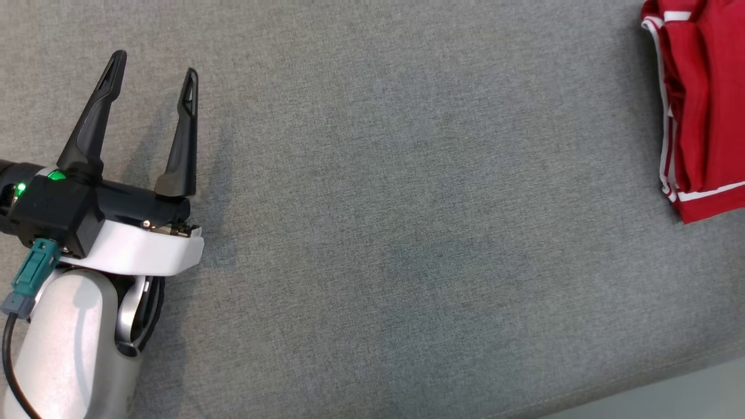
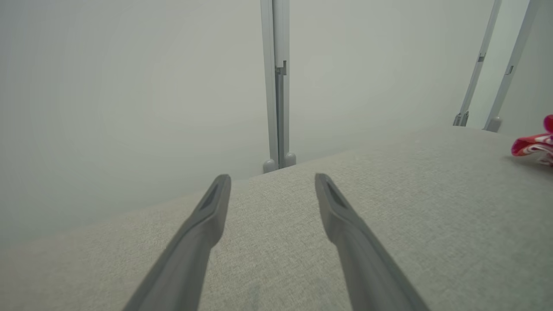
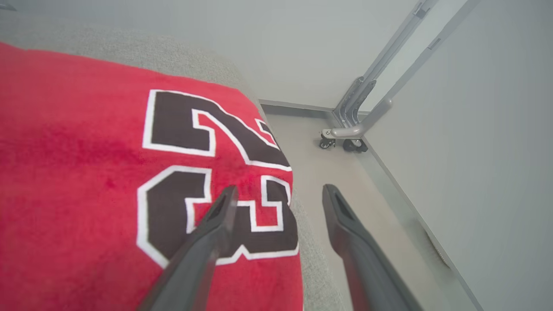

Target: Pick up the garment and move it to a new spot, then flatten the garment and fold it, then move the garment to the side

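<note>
In the head view, the left gripper (image 1: 155, 64) sits at the near left over the grey cloth surface (image 1: 407, 233). Its two dark fingers are spread wide with nothing between them. The garment (image 1: 707, 105) lies at the far right of that surface, well apart from this gripper. It is a folded red bundle with white trim along its edges, and the frame edge cuts it off.

In the left wrist view, the left gripper (image 2: 272, 179) points along the grey cloth surface (image 2: 432, 216) towards a pale wall (image 2: 129, 86) and an upright metal post (image 2: 276, 86). Its fingers stand apart and hold nothing. A small red and white corner of the garment (image 2: 533, 144) shows at the right edge, resting on the cloth.

In the right wrist view, the right gripper (image 3: 280, 190) is spread too, with nothing pinched. One finger hangs over the garment (image 3: 86, 172), the other over the floor (image 3: 311, 147) beyond the edge of the grey cloth surface (image 3: 315, 276). The garment lies flat, right up to that edge, with a dark number outlined in white facing up (it reads 23). A wheeled frame (image 3: 345, 138) stands far off by the wall (image 3: 475, 129).
</note>
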Controlling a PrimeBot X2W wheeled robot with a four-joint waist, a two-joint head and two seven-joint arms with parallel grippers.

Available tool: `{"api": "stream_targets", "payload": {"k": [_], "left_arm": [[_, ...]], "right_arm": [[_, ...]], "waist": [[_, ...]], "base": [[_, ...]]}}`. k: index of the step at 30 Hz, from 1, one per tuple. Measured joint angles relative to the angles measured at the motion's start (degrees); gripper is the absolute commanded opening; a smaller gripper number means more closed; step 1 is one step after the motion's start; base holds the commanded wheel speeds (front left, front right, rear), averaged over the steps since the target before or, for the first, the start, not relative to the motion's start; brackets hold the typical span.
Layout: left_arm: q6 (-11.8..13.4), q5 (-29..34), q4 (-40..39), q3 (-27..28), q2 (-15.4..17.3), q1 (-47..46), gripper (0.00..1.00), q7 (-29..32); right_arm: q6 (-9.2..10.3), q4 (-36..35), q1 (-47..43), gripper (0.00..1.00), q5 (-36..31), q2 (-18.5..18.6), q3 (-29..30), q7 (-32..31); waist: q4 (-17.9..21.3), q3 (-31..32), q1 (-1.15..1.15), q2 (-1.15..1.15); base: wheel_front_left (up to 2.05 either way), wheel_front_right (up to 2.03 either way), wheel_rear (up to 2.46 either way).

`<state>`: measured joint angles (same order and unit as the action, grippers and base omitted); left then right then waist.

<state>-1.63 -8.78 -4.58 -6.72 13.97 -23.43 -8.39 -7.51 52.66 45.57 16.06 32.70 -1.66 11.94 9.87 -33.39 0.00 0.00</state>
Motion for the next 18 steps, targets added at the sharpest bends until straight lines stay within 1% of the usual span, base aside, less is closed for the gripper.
{"api": "stream_targets", "payload": {"k": [4,7,9,12,13,18], "left_arm": [[0.57,-0.65,1.4,0.25,-0.3,1.42,1.0,-0.69],[1.26,-1.41,2.36,0.74,-0.66,3.25,1.0,-1.31],[1.72,-2.0,3.08,1.2,-0.97,4.55,1.0,-1.78],[2.34,-2.86,3.72,1.81,-1.66,6.67,1.0,-2.27],[2.34,-2.86,3.72,1.81,-1.66,6.67,1.0,-2.27],[3.68,-4.0,4.25,2.78,-2.16,10.12,1.0,-2.81]], "right_arm": [[0.0,1.81,-0.04,1.0,-0.31,-1.01,1.65,1.96],[0.0,-0.63,-1.09,1.0,0.27,-2.87,3.46,2.81],[0.0,-3.82,-3.02,1.0,0.83,-3.64,4.52,2.99],[0.0,-11.1,-7.04,1.0,0.87,-5.61,6.52,3.07],[0.0,-11.1,-7.04,1.0,0.87,-5.61,6.52,3.07],[0.0,-23.1,-15.47,1.0,-0.21,-10.77,7.9,3.21]], "waist": [[0.16,2.09,0.0,0.0],[0.33,4.47,0.0,0.0],[0.42,6.25,0.0,0.0],[0.45,9.14,0.0,0.0],[0.45,9.14,0.0,0.0],[0.07,13.79,0.0,0.0]], "base": [[0.0,0.0,0.0],[0.0,0.0,0.0],[0.0,0.0,0.0],[0.0,0.0,0.0],[0.0,0.0,0.0],[0.0,0.0,0.0]]}}
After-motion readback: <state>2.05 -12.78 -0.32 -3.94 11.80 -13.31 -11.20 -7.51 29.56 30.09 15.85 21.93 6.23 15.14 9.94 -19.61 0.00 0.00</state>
